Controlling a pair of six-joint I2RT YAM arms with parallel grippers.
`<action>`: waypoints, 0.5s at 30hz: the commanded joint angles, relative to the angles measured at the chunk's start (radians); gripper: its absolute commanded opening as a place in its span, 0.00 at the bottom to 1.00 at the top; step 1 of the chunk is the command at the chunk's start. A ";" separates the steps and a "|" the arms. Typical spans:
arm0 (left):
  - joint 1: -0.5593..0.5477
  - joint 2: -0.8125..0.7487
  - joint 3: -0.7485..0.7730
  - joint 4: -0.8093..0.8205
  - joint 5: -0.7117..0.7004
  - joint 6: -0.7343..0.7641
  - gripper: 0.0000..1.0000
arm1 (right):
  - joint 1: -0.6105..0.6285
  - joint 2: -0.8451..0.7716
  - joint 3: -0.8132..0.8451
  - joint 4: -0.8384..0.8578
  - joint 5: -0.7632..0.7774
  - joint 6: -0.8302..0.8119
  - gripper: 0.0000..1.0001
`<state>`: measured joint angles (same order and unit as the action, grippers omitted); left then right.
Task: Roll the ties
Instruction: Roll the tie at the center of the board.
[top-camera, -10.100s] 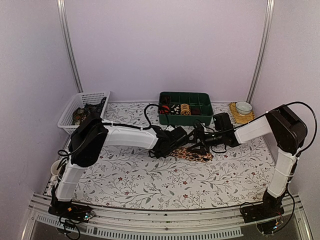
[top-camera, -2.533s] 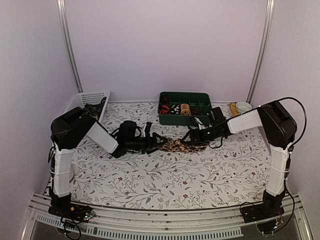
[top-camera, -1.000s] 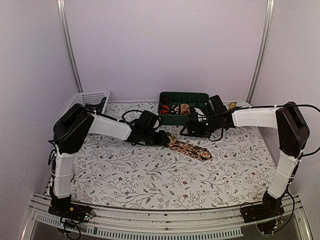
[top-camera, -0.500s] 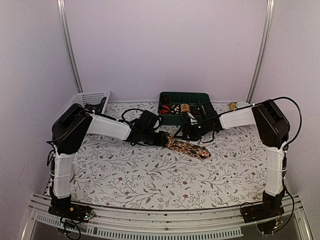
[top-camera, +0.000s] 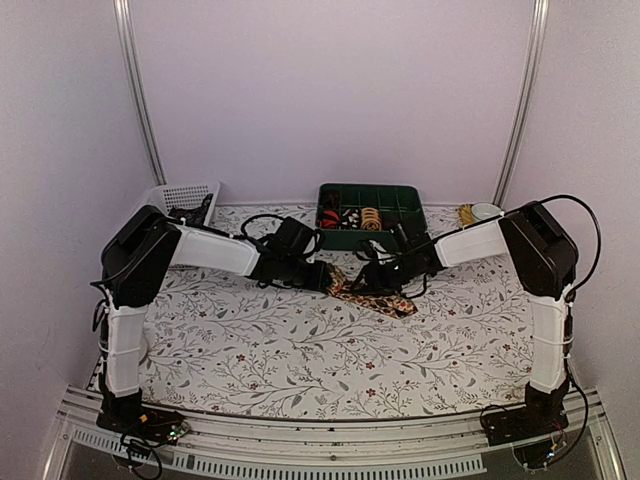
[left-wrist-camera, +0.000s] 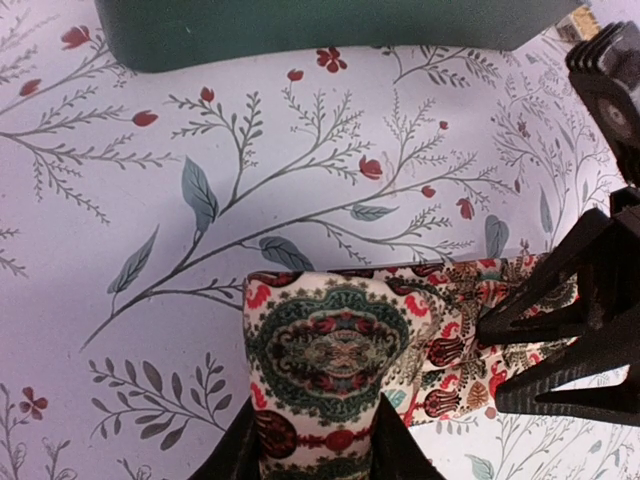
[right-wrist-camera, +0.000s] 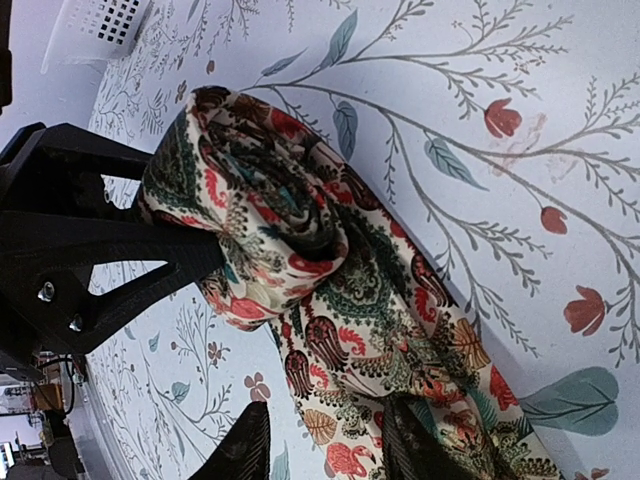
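A dark tie (top-camera: 385, 296) with a red and cream floral print lies on the tablecloth, one end wound into a roll (left-wrist-camera: 322, 350). My left gripper (top-camera: 324, 277) is shut on that roll (right-wrist-camera: 250, 190), which fills the gap between its fingers (left-wrist-camera: 240, 455). The unrolled length (right-wrist-camera: 420, 340) trails away to the right. My right gripper (top-camera: 376, 276) is low over the tie just beyond the roll. It (right-wrist-camera: 330, 450) is open, one finger above the tablecloth and the other on the fabric.
A green compartment tray (top-camera: 340, 241) with several rolled ties (top-camera: 350, 216) stands just behind the grippers. A white mesh basket (top-camera: 185, 193) is at the back left, a small bowl (top-camera: 487, 212) at the back right. The floral tablecloth covers the table.
My right gripper has swung left and down from beside the green tray onto the tie, its jaws narrowing. The left gripper keeps its hold on the roll and has barely shifted.
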<state>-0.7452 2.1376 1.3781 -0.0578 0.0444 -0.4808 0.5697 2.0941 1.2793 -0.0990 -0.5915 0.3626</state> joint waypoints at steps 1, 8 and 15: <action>0.012 -0.004 -0.014 -0.124 -0.016 0.017 0.30 | 0.014 0.069 -0.014 -0.055 0.058 -0.028 0.36; 0.015 -0.007 -0.002 -0.132 -0.025 0.006 0.30 | 0.046 0.068 -0.024 -0.091 0.040 -0.035 0.33; 0.018 -0.011 -0.008 -0.128 -0.016 0.000 0.31 | 0.058 0.032 -0.067 -0.109 0.039 -0.029 0.33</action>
<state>-0.7437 2.1342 1.3830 -0.0792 0.0441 -0.4824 0.6010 2.0937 1.2652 -0.0887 -0.5720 0.3386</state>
